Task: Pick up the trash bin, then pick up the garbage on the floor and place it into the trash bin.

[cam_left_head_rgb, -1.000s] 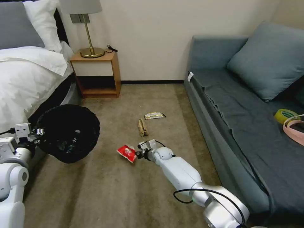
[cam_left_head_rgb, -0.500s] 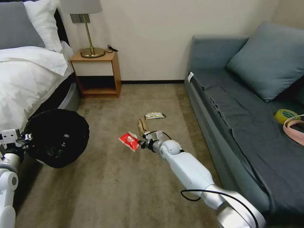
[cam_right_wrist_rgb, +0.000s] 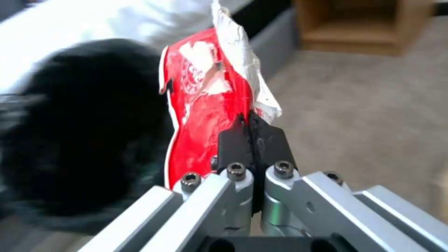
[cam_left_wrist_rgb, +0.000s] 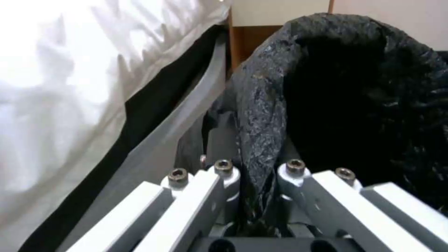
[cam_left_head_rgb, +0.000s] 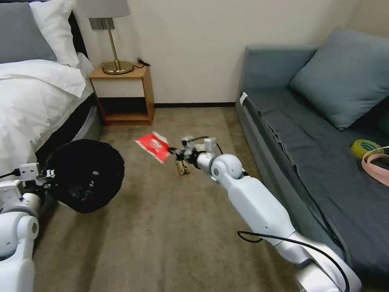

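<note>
Two grippers are busy at once. My right gripper (cam_left_head_rgb: pixel 172 151) pinches the red-white wrapper (cam_left_head_rgb: pixel 152 147) by one edge, its black pads pressed flat together on the foil in the right wrist view, so the wrapper (cam_right_wrist_rgb: pixel 205 101) hangs out ahead of the fingers, up off the carpet (cam_left_head_rgb: pixel 162 227). I hold it by the edge so that, I judge, it will drop free the moment the pads part. My left gripper (cam_left_head_rgb: pixel 45 178) is closed on the rim of the trash bin (cam_left_head_rgb: pixel 84 180); in the left wrist view the fingers (cam_left_wrist_rgb: pixel 224 175) squeeze a fold of the black liner (cam_left_wrist_rgb: pixel 261 115) between them. The bin is off the floor beside the bed (cam_left_head_rgb: pixel 36 101) and tipped, with its mouth facing up and toward the right arm, which I read as offering a wide target. Something small and pale lies inside it; I can't say what. The wrapper is still short of the rim, with open carpet below the gap.

On the floor, the tan crumpled paper (cam_left_head_rgb: pixel 182 167) lies just under my right wrist, waiting its turn. The carpet is short, beige and flat, nothing to snag. The room is tight: white bedding on my left, a wooden nightstand (cam_left_head_rgb: pixel 123 95) with a brass lamp (cam_left_head_rgb: pixel 115 61) against the wall, a grey-blue sofa (cam_left_head_rgb: pixel 308 134) on my right with a cushion and a yellow tape roll (cam_left_head_rgb: pixel 364 148) on its seat.
</note>
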Controlling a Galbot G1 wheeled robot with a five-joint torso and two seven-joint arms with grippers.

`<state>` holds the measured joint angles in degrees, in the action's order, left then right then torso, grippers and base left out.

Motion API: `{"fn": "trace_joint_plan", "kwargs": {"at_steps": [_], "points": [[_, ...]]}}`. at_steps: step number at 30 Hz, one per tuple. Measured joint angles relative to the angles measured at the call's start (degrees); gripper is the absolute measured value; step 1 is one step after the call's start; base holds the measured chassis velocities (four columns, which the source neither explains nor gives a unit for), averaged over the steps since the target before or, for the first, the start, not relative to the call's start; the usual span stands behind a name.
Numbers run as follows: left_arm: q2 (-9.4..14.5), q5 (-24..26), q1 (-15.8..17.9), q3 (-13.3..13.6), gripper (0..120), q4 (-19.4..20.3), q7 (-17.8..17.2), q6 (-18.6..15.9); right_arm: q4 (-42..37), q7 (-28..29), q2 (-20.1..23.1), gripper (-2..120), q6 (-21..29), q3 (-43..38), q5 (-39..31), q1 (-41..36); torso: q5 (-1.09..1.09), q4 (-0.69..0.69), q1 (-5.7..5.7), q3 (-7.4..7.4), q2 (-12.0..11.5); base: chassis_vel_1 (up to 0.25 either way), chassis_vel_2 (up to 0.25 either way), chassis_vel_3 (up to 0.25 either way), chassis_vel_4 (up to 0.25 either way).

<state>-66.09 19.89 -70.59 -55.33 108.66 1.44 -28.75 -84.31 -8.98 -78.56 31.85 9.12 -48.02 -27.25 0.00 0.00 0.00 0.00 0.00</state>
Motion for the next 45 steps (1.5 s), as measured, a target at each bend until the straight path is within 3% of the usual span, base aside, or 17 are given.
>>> {"fn": "trace_joint_plan", "kwargs": {"at_steps": [9,15,22,32,40,44,45], "points": [[-0.78,-0.47,0.19,0.58,3,0.65,-0.21,-0.50,-6.52,4.79,-2.90,0,2.15,7.48,-4.99,0.50,-0.01,0.00,0.00,0.00,0.00,0.000,0.000,0.000,0.000],[-1.72,-0.66,-0.08,0.61,3,0.66,-0.17,-0.41,-3.11,5.50,-6.51,0,1.32,12.09,-2.28,1.04,-0.01,0.00,0.00,0.00,0.00,0.000,0.000,0.000,0.000],[-2.71,-0.60,-0.48,0.68,3,0.78,-0.03,-0.27,3.13,7.31,-10.52,2,-3.04,14.08,2.85,1.90,-0.02,0.00,0.00,0.00,0.00,0.000,0.000,0.000,0.000],[-2.54,-0.53,0.12,0.85,3,0.36,0.15,-0.20,2.60,10.69,-11.11,38,-3.70,14.48,2.78,1.65,-0.01,0.00,0.00,0.00,0.00,0.000,0.000,0.000,0.000],[-1.83,-0.16,0.56,-0.38,3,-0.81,0.04,0.48,0.44,15.08,-7.81,64,-4.09,13.39,2.02,-0.13,0.00,0.00,0.00,0.00,0.00,0.000,0.000,0.000,0.000],[-1.11,0.43,-0.04,-1.64,3,-1.12,0.05,1.16,0.65,20.02,-5.30,87,-3.94,10.07,0.63,-1.69,0.01,-0.01,0.00,0.00,0.00,0.000,0.000,0.000,0.000],[-1.11,0.43,-0.04,-1.64,3,-1.12,0.05,1.16,0.65,20.02,-5.30,87,-3.94,10.07,0.63,-1.69,0.01,-0.01,0.00,0.00,0.00,0.000,0.000,0.000,0.000]]}}
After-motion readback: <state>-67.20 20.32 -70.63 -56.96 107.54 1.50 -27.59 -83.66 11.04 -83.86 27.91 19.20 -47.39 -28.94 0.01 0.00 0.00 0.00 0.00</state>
